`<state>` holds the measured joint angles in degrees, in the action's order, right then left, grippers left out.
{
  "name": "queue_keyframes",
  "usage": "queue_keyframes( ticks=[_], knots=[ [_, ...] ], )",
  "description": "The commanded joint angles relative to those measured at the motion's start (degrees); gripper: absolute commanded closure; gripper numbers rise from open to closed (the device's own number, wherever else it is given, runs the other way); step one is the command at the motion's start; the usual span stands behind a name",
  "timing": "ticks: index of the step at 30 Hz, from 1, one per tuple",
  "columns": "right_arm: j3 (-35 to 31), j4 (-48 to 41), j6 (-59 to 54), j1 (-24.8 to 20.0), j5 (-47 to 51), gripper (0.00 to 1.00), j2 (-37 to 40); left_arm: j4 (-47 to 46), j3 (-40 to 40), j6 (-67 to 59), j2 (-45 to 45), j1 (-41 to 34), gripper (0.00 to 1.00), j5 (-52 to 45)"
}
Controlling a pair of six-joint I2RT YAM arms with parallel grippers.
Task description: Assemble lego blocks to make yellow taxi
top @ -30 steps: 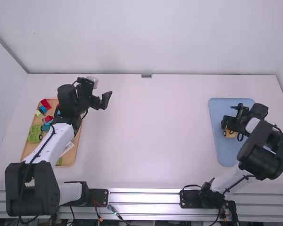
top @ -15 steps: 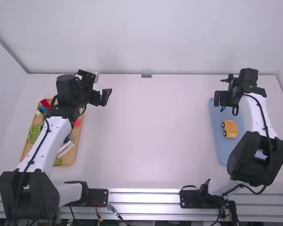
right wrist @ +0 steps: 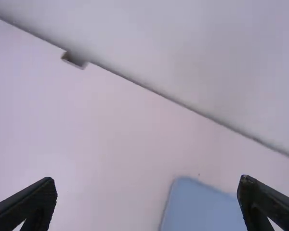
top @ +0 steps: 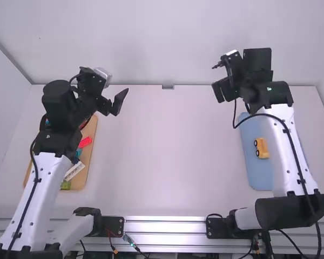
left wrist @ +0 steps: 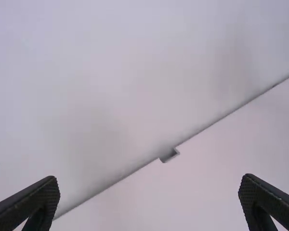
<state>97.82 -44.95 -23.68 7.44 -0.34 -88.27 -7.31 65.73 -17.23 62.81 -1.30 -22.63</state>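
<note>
And here we are, both arms stretched out over the white surface (top: pixel 167 156), and both pincers with nothing in them! The left pincer (top: pixel 113 104) hangs inward of the wooden tray (top: pixel 82 175), over toward the far edge, and its own wrist view shows the two fingers (left wrist: pixel 31 204) spread wide, a broad gap between them. Across to the right pincer (top: pixel 222 91), up by the back wall (top: pixel 167 43), beyond the far end of the blue tray (top: pixel 256 178): released as well, fingers (right wrist: pixel 29 204) well apart in its wrist view

Now to the star of the show, the yellow taxi (top: pixel 261 148)! It sits on the blue tray, dark wheels showing along its left side in the high view, with the white link (top: pixel 283 156) of the right arm cutting across the picture just beside it. Neither pincer is touching it

Over on the far left, the wooden tray lies partly hidden under the left arm. Peeking out there: a red block (top: pixel 85 142), a bit of blue-teal block (top: pixel 78 153) near it, a white label (top: pixel 74 171) lying at a slant, and a green piece (top: pixel 65 185) down by the near edge. And midway along the far edge of the surface, a small grey bracket (top: pixel 168 87), sitting well apart from both trays
</note>
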Motion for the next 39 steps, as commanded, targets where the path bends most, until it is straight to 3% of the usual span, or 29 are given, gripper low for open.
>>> queue_keyframes(
  ticks=[1,11,24,31,39],
  knots=[
    [0.5,0.5,-4.2,-0.5,0.3,0.03,1.8,0.9,-0.1,0.4,-1.6,1.2,0.03,0.7],
    [-6.5,7.5,2.8,-7.4,0.3,0.15,8.7,7.3,-7.7,8.0,-9.2,1.3,0.16,8.3],
    [-18.8,19.8,15.1,-7.4,0.3,0.36,21.1,7.3,-22.2,17.2,-23.7,1.3,0.41,22.6],
    [-27.4,28.4,23.7,-7.4,0.3,0.51,29.7,7.3,-31.6,17.2,-33.2,1.3,0.58,22.6],
    [-38.6,39.6,23.7,-7.4,0.3,0.71,40.9,7.3,-42.5,17.2,-44.0,1.3,0.77,22.6]
  ],
)
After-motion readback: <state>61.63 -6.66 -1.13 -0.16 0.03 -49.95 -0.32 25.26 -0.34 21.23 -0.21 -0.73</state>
